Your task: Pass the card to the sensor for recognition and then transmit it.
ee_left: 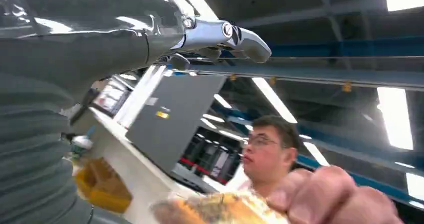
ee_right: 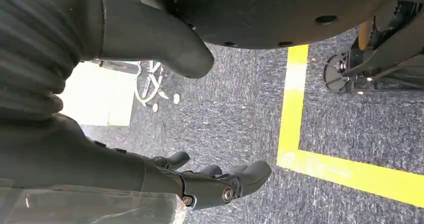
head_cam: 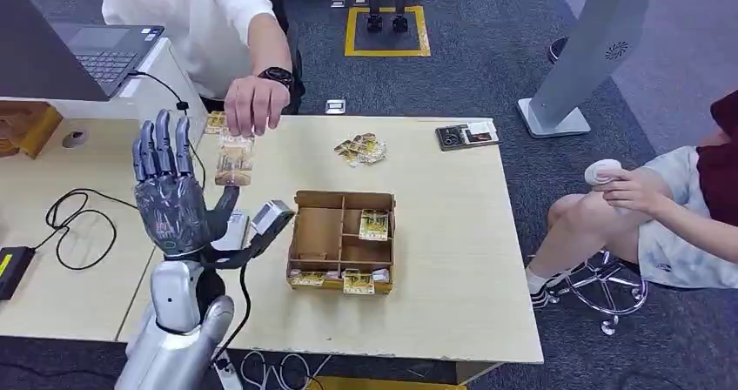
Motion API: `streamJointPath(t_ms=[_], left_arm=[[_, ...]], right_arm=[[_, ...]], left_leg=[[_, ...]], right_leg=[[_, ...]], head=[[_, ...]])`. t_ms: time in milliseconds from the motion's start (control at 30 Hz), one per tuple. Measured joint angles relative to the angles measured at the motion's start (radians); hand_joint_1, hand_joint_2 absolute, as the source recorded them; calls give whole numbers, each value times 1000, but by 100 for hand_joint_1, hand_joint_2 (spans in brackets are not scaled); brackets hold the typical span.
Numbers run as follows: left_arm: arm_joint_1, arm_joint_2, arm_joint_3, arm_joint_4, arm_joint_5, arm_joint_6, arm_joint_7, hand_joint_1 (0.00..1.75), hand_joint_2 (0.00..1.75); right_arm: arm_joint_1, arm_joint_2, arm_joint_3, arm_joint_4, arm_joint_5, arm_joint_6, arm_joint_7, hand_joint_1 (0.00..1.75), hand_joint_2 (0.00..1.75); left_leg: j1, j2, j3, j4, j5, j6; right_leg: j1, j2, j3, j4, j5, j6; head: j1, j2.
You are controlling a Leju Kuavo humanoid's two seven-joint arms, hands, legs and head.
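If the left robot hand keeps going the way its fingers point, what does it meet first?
Probably the card that a person's hand holds up just past the left robot hand. The fingers are open and raised, holding nothing. Depth is unclear, so it may pass beside it.

Card in box (on table)

No text, label, brand or number here is sharp enough to read.

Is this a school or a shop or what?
Probably a robot test lab or workshop. There is a work table with a laptop and loose cables, yellow tape squares on the carpet, and bare ceiling beams overhead.
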Motion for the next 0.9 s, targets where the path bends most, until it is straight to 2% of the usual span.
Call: streamJointPath(t_ms=[133, 200, 233, 333, 467, 667, 900], left_arm=[[-33, 85, -96, 18, 0, 0, 97, 0, 175], [-48, 115, -136, 29, 0, 0, 132, 70, 175], [-53, 128, -152, 34, 0, 0, 149, 175, 175], [-65, 153, -201, 48, 0, 0, 186, 175, 175], [-65, 161, -234, 53, 0, 0, 183, 175, 175], [-58, 143, -237, 53, -1, 0, 115, 175, 175], [-25, 89, -227, 50, 0, 0, 14, 175, 175]], right_arm=[[0, -3, 0, -5, -1, 0, 0, 0, 175], [0, -4, 0, -6, -2, 0, 0, 0, 175], [0, -4, 0, -7, -3, 0, 0, 0, 175], [0, -5, 0, -8, -5, 0, 0, 0, 175], [0, -5, 0, -9, -15, 1, 0, 0, 175], [0, -5, 0, -9, -15, 0, 0, 0, 175], [0, -5, 0, -9, -16, 0, -1, 0, 175]], left_leg=[[0, 0, 0, 0, 0, 0], [0, 0, 0, 0, 0, 0], [0, 0, 0, 0, 0, 0], [-1, 0, 0, 0, 0, 0], [-1, 0, 0, 0, 0, 0], [-1, 0, 0, 0, 0, 0], [-1, 0, -1, 0, 0, 0]], right_leg=[[0, 0, 0, 0, 0, 0], [0, 0, 0, 0, 0, 0], [0, 0, 0, 0, 0, 0], [0, 0, 0, 0, 0, 0], [0, 0, 0, 0, 0, 0], [0, 0, 0, 0, 0, 0], [0, 0, 0, 0, 0, 0]], head=[[0, 0], [0, 0], [0, 0], [0, 0], [0, 0], [0, 0], [0, 0]])
